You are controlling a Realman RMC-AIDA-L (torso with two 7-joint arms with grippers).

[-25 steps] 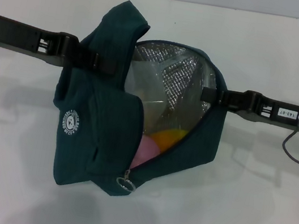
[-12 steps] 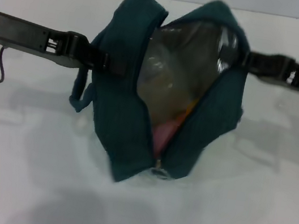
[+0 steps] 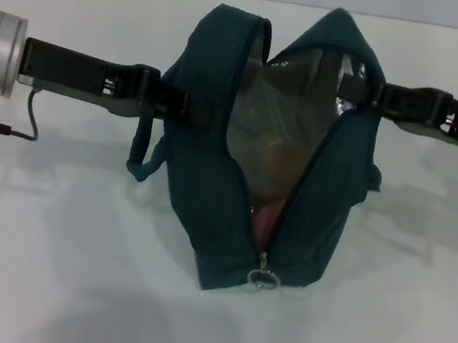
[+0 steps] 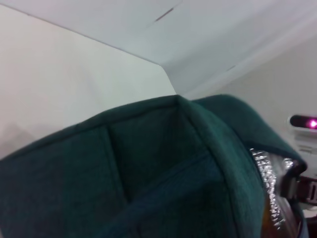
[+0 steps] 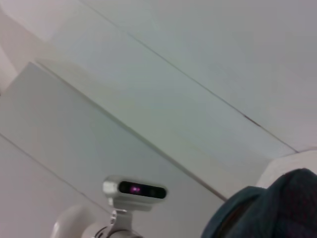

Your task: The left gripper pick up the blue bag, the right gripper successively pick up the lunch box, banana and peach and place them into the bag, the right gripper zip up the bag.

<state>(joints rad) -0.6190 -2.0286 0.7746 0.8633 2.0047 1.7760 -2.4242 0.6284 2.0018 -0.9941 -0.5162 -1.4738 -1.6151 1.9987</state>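
Where the head view looks down on the white table, the blue bag stands upright between the 2 arms, its mouth gaping at the top and its 2 sides meeting lower down at the ring zipper pull. The left gripper reaches in from the left, its fingers clamped on the bag's left wall near the upper edge, with a loose handle loop hanging just below them. The right gripper comes in from the opposite side, its fingertips closed on the bag's right rim at the top of the opening. Between the 2 sets of fingers the silver lining shows, and below it, deep in the gap, a strip of the pink peach; a dull yellowish patch above it cannot be identified. The lunch box and banana cannot be made out.

In the left wrist view, teal fabric of the blue bag fills most of the frame right at the gripper, with a sliver of foil lining at its edge; the fingers themselves are not visible.

In the right wrist view, only a corner of the blue bag appears, and farther off the left arm's wrist camera faces back.
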